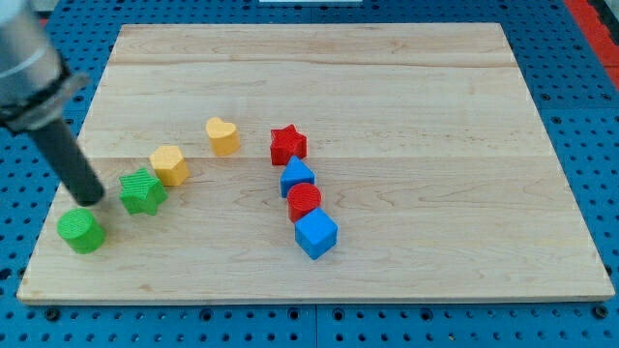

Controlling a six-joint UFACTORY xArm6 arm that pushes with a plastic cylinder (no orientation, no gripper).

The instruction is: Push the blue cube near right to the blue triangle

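The blue cube [316,234] sits on the wooden board [435,145] below centre. It touches a red cylinder [304,200] just above it. The blue triangle [297,177] is above that cylinder, under a red star [287,144]. These form a near-vertical line. My tip [92,200] is far to the view's left, between a green cylinder [80,230] and a green star [142,190], well away from the blue cube.
A yellow hexagon-like block [169,164] lies up-right of the green star. A yellow heart [222,135] lies further up-right. The board's left edge is near my tip. Blue pegboard surrounds the board.
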